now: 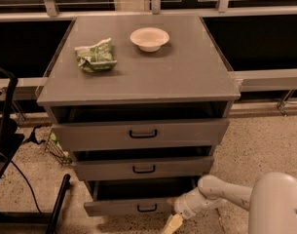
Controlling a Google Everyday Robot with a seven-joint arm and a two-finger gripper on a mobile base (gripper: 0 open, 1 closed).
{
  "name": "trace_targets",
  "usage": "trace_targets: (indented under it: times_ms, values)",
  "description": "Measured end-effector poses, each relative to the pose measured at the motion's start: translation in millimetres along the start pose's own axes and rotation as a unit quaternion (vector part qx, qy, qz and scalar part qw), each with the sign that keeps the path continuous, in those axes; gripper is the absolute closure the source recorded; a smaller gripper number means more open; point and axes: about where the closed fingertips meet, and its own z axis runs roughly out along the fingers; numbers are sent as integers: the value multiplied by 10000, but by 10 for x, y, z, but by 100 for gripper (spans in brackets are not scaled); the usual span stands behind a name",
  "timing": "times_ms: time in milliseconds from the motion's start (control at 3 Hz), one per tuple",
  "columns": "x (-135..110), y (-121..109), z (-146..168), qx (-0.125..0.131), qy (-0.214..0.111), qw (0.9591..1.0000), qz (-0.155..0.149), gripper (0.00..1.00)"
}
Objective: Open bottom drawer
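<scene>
The bottom drawer (133,206) is the lowest grey front of the cabinet, with a small black loop handle (147,208). It stands pulled out a little, with a dark gap above its front. My gripper (172,217) is at the drawer's right end, low near the floor, on a white arm (221,191) that reaches in from the lower right. One pale fingertip (171,224) hangs below the drawer front.
The middle drawer (143,167) and the top drawer (140,133) sit above. On the cabinet top lie a green bag (95,55) and a white bowl (149,38). A black stand (7,126) and cable are at the left, on speckled floor.
</scene>
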Motion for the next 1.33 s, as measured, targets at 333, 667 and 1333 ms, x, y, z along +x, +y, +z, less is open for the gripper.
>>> trace_targets:
  times_ms: [333, 667, 1333]
  values:
    - [1, 34, 12, -65, 11, 10000, -14, 0]
    - [-86, -41, -36, 149, -50, 9996, -230, 0]
    - [-227, -321, -129, 835, 15, 9917, -973, 0]
